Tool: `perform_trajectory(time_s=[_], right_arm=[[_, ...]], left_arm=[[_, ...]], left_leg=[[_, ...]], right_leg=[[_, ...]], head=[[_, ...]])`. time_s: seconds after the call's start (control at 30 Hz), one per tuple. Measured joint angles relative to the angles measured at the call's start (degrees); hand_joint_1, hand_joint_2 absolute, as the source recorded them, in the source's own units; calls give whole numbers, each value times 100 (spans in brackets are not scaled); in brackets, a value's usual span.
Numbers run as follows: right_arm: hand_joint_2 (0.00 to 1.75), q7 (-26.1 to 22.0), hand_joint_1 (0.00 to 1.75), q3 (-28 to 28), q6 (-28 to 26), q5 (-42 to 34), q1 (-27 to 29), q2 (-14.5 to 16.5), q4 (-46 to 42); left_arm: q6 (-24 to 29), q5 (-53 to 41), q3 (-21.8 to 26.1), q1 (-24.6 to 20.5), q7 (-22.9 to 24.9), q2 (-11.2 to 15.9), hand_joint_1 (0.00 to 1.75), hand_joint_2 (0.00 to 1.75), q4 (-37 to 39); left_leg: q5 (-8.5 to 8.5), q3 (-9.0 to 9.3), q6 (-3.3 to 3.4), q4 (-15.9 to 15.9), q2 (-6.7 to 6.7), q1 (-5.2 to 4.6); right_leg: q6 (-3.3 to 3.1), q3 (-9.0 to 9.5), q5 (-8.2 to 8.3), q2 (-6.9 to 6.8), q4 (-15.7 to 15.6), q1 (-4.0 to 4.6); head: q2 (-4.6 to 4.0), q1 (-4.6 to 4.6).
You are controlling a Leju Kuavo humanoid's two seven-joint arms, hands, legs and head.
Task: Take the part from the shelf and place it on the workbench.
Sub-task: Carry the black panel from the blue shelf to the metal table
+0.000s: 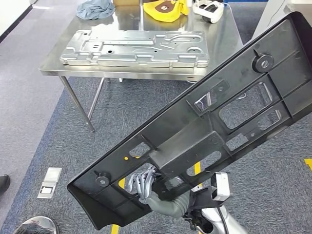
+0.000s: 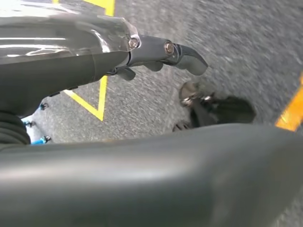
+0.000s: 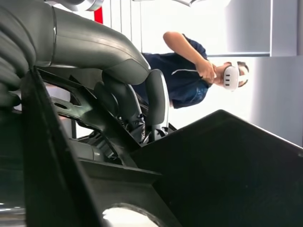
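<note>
the long black part [image 1: 206, 131] hangs tilted in the air short of the table [image 1: 217, 41], the right robot hand [image 1: 145, 183] clamped near its lower end. it looks stiff, light (but unwieldy), better gripped mid-span. left robot hand [image 2: 157, 52]: cannot tell.

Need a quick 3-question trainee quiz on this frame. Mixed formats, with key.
1. True or false: the black panel lies on the workbench.
2. Which robot hand grips the panel: A) left, B) right?
3. Fill in: the cloth beside the white headset is coloured ____.
Key: 1 false, it is held above the floor; 2 B; 3 yellow.
</note>
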Motion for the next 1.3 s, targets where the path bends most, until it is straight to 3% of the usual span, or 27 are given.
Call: perform_trajectory(time_s=[0.07, 0.13, 0.23, 0.27, 0.33, 0.37, 0.4, 0.43, 0.5, 0.53, 0.57, 0.63, 0.73, 0.8, 0.87, 0.9, 0.93, 1.0, 1.07, 1.13, 1.23, 1.3], right_arm=[[175, 5, 175, -10, 10, -7, 23, -2, 1], [175, 38, 175, -12, 43, -44, 32, -4, 3], [175, 137, 175, -8, 109, -120, 16, 2, 25], [175, 161, 175, -5, 121, -134, 10, 8, 49], [175, 192, 175, 5, 130, -152, 12, 18, 115], [175, 201, 175, 11, 128, -160, 22, 21, 149], [175, 202, 175, 19, 126, -168, 31, 23, 180], [175, 199, 175, 25, 124, -175, 36, 25, 207], [175, 198, 175, 31, 121, -186, 37, 29, 240], [175, 198, 175, 32, 120, -190, 36, 33, 251], [175, 198, 175, 34, 119, -195, 35, 37, 260], [175, 191, 175, 35, 108, -209, 38, 46, 277], [175, 110, 175, 20, 25, -180, 46, 85, 279], [175, 2, 175, -2, -49, -109, 53, 128, 272], [175, -75, 175, -24, -87, -54, 74, 158, 268], [175, -90, 175, -35, -95, -41, 89, 169, 266], [175, -96, 175, -45, -95, -39, 103, 176, 258], [175, -98, 175, -67, -89, -53, 118, 192, 234], [175, -101, 175, -92, -75, -77, 123, 207, 220], [175, -102, 175, -115, -63, -90, 129, 216, 214], [175, -102, 175, -147, -48, -120, 132, 228, 185], [175, -102, 175, -161, -35, -134, 133, 230, 181]], left_arm=[[-10, -34, -1, -4, 4, -1, 0, 175, 0], [-14, -44, -1, -11, 12, -2, 0, 175, 0], [-27, -51, -2, -17, 11, -7, 0, 175, 0], [-29, -53, -2, -19, 10, -14, 0, 175, 0], [-26, -56, -3, -23, 17, -30, 0, 175, 0], [-21, -57, -3, -21, 25, -40, 0, 175, 0], [-16, -59, -3, -17, 31, -48, 0, 175, 0], [-10, -61, -3, -11, 38, -53, 0, 175, 0], [-3, -69, -3, -3, 51, -58, 0, 175, 0], [1, -81, -3, -7, 62, -59, 0, 175, 0], [3, -95, -3, -13, 73, -59, 0, 175, 0], [6, -123, -3, -27, 96, -59, 0, 175, 0], [3, -149, -4, -38, 117, -62, 0, 175, 0], [-2, -164, -5, -38, 121, -66, 0, 175, 0], [-3, -175, -6, -22, 121, -66, 0, 175, 0], [-3, -184, -5, -10, 121, -66, 0, 175, 0], [-3, -200, -5, -2, 121, -66, 0, 175, 0], [-3, -228, -6, 5, 120, -65, 0, 175, 0], [-3, -239, -7, 6, 117, -64, 0, 175, 0], [-3, -240, -7, 6, 116, -63, 0, 175, 0], [-3, -241, -7, -1, 113, -63, 0, 175, 0], [-3, -244, -7, -3, 108, -64, 0, 175, 0]], left_leg=[[206, 176, 80, -449, -9, -45], [134, 216, 128, -557, -12, -74], [77, 327, 162, -740, -1, -14], [72, 371, 170, -779, 2, 7], [36, 423, 185, -792, 2, 11], [11, 449, 184, -791, 2, 12], [-19, 485, 175, -791, 2, 14], [-55, 533, 160, -791, 1, 18], [-142, 653, 112, -791, -1, 30], [-182, 697, 83, -786, -2, 27], [-211, 719, 56, -782, -2, 21], [-235, 730, 17, -792, 2, 8], [-329, 707, -45, -692, 6, 12], [-555, 423, -97, -152, 4, 26], [-762, -35, -127, 585, 4, 37], [-739, -196, -128, 780, 4, 37], [-597, -253, -117, 759, 4, 35], [-87, -103, -57, 185, -9, 21], [223, 75, 20, -339, -51, -20], [188, 120, 82, -480, -74, -62], [84, 253, 150, -705, -34, -31], [51, 365, 178, -800, 2, -1]], right_leg=[[42, 58, -55, 5, -9, 3], [99, 45, -72, 5, -24, -2], [180, -4, -194, -9, 115, 8], [198, -112, -309, -11, 344, 9], [226, -512, -568, -12, 1043, 4], [240, -704, -614, -12, 1324, 0], [252, -816, -547, -13, 1433, -3], [262, -823, -367, -14, 1328, -5], [260, -599, 119, -23, 679, -5], [250, -473, 267, -25, 377, 4], [220, -384, 315, -27, 173, 14], [153, -329, 250, -14, 59, 35], [58, -271, 200, -13, 7, -6], [3, -222, 163, -27, -9, -23], [-24, -174, 110, -28, -8, -20], [-23, -137, 79, -22, -8, -19], [-20, -87, 44, -14, -7, -18], [0, 43, -42, 0, -12, -21], [47, 114, -111, 19, -21, -25], [109, 102, -132, 42, -39, -38], [201, 88, -193, 36, 8, -32], [236, -137, -390, 24, 460, -27]], head=[[0, 1], [0, -2], [0, 3], [0, 7], [0, 11], [0, 11], [0, 11], [0, 11], [0, 10], [0, 10], [0, 11], [0, 13], [0, 9], [0, 7], [0, 7], [0, 7], [0, 7], [0, 8], [0, 8], [0, 4], [0, 4], [0, 10]])
